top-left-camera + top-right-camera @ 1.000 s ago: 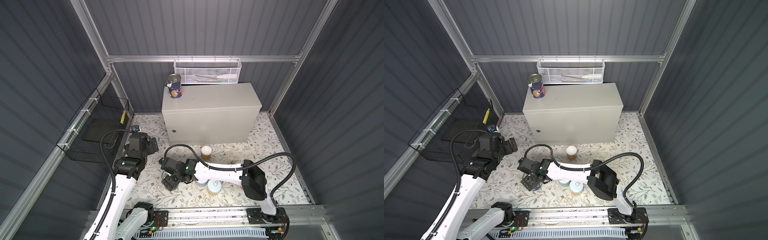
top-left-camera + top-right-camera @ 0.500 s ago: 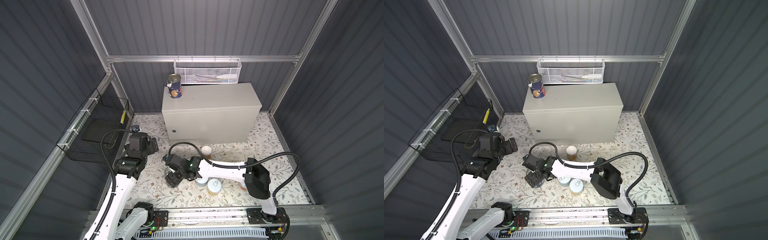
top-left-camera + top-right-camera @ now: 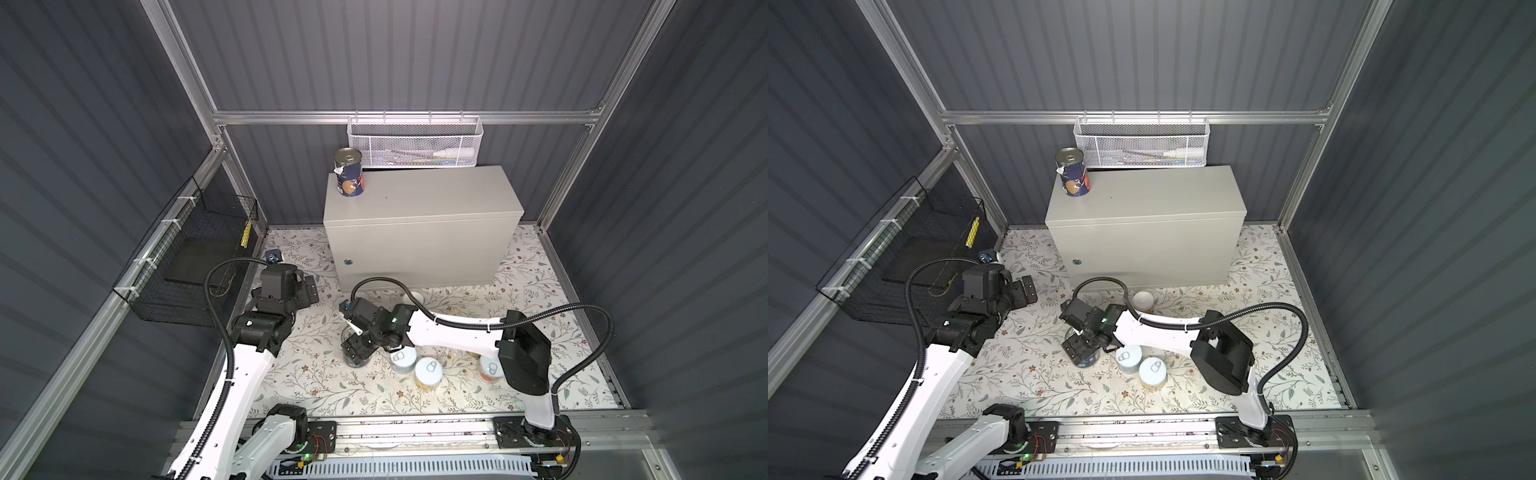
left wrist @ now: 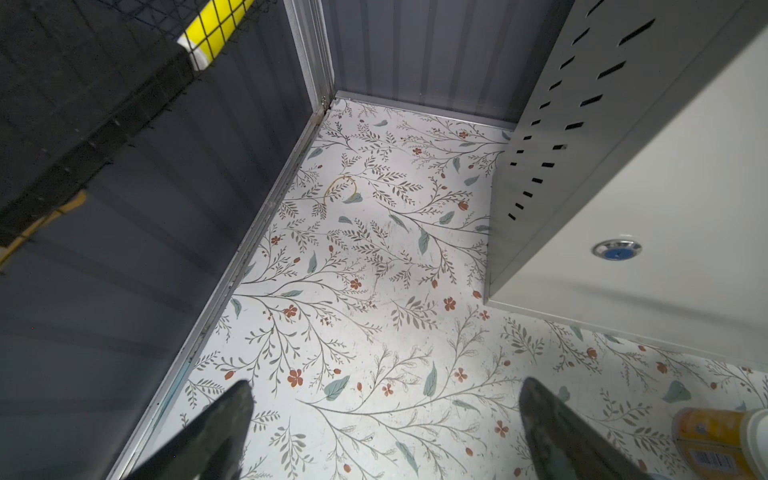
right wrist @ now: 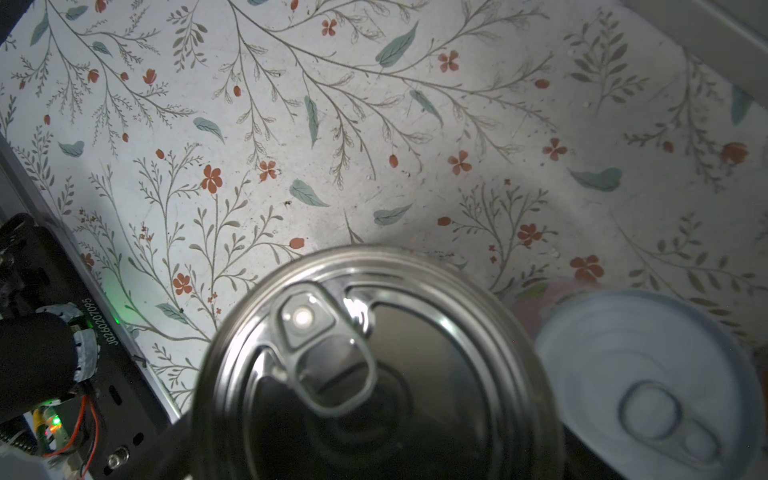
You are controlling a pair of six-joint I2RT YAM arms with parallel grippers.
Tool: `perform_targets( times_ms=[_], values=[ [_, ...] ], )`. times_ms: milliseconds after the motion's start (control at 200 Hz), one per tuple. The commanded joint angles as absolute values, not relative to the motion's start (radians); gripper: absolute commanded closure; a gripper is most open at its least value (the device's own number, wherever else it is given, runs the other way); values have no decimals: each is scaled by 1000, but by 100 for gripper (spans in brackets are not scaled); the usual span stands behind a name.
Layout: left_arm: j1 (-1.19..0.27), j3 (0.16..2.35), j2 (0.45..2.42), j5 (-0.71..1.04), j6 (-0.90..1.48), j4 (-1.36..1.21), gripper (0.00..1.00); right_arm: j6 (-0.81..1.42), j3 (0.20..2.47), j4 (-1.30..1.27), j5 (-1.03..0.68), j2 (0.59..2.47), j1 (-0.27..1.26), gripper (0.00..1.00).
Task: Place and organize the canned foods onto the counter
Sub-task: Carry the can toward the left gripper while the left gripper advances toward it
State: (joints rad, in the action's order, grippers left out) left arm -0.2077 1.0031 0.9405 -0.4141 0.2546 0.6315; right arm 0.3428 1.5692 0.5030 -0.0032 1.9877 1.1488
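Although its fingertips were hidden beneath the lid, the right gripper (image 3: 358, 341) stood directly over the large silver-lidded can (image 5: 374, 365), which filled the space between the jaws. Whether they pressed its wall could not be told. That can was upright over the floral floor (image 3: 316, 374), long axis vertical, just beside the nearest white-lidded can (image 3: 405, 358). The counter (image 3: 424, 199) lay beyond it, away from the arm bases and higher, with a matching blue can (image 3: 349, 176) at its rear left corner. The left gripper (image 4: 386, 382) hung spread and empty, well apart to the left. Judgement: the right arm was nearer, and the can must go up, then forward.
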Motion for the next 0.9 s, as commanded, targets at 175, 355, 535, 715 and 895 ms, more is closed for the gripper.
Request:
perform_targets(
  times_ms=[175, 355, 535, 715, 895],
  values=[
    [-199, 994, 935, -392, 239, 617, 0, 335, 1578, 452, -41, 1851, 1114, 35],
    [-199, 994, 938, -385, 238, 617, 0, 334, 1582, 452, -74, 1813, 1088, 35],
    [-200, 993, 933, -378, 229, 613, 0, 339, 1545, 447, -86, 1754, 1049, 35],
    [-199, 982, 929, -348, 210, 598, 0, 333, 1483, 447, -65, 1670, 1002, 35],
    [-199, 982, 920, -255, 163, 581, 0, 329, 1399, 445, -42, 1576, 954, 35]
  ],
)
